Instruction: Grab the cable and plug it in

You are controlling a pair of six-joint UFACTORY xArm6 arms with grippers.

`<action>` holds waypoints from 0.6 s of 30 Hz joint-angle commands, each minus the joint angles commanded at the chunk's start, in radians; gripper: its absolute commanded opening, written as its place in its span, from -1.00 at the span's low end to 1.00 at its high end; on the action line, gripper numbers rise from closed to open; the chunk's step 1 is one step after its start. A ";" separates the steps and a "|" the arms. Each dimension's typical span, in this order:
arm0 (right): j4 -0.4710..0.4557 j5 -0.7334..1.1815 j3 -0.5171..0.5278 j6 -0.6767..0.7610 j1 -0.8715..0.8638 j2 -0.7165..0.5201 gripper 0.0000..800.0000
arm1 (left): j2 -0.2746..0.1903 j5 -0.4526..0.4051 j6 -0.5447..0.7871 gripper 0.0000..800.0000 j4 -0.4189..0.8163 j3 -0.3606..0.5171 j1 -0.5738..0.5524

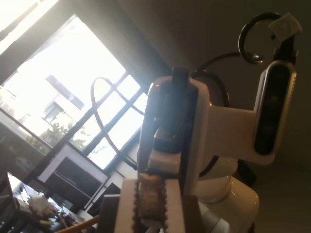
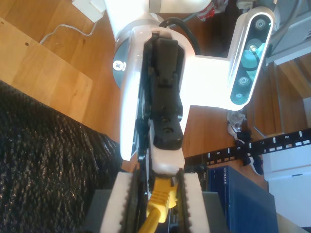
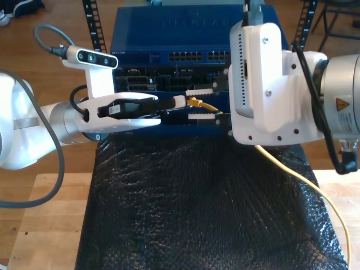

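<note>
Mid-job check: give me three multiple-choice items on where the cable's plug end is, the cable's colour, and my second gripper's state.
1. In the exterior view, the plug end of the cable is:
A) lying on the black mat
B) held up before the front of the blue switch
C) on the wooden floor

2. The cable is:
A) yellow
B) red
C) green

3. My second gripper is:
A) open and empty
B) part open around the cable
C) shut on a screwdriver

Answers:
1 B: the exterior view shows the plug end at the gripper's tip, against the switch's front.
2 A: it shows yellow in the second wrist view and the exterior view.
3 B: the second wrist view shows the toothed fingers part open around the yellow cable end.
</note>
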 joint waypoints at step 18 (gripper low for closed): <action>0.002 -0.014 0.003 0.002 -0.002 0.000 -0.84 | 0.000 0.000 0.000 -0.93 0.000 0.000 0.000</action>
